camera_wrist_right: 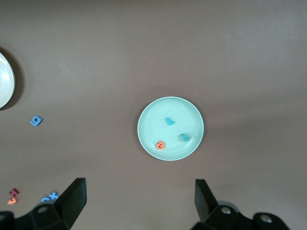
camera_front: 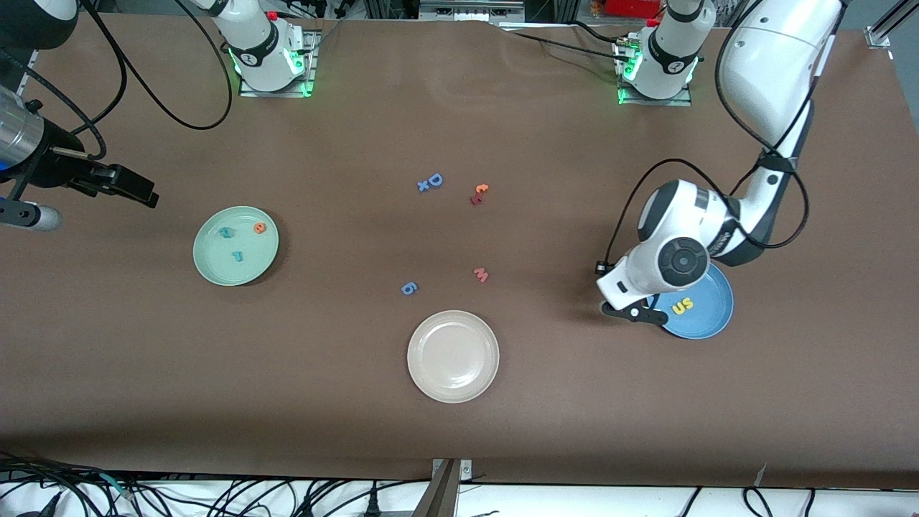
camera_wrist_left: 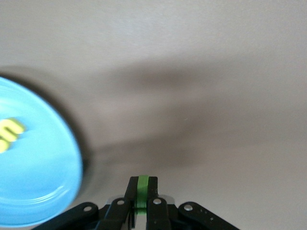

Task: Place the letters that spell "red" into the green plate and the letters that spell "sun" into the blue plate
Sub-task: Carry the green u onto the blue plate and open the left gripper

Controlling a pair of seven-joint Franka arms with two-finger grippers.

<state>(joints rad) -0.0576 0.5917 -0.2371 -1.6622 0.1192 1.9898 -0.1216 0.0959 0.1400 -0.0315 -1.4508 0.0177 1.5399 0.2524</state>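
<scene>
Left gripper (camera_wrist_left: pixel 139 203): I see it clenched on the small olive-green foam "n" (camera_wrist_left: pixel 142 191) — beside the round mid-blue plate (camera_front: pixel 714 319), lower right.
Risk: I release early — it lands on table.
Right gripper (camera_wrist_right: pixel 139 203): released, waiting.

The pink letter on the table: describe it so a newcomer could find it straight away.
Start from the beige-white plate, the plate nearest the front camera. The pink "w" lies on the bare table just farther from that camera than the plate, toward the left arm's end. The blue "6" is beside it, but the "w" is the only pink letter.
</scene>
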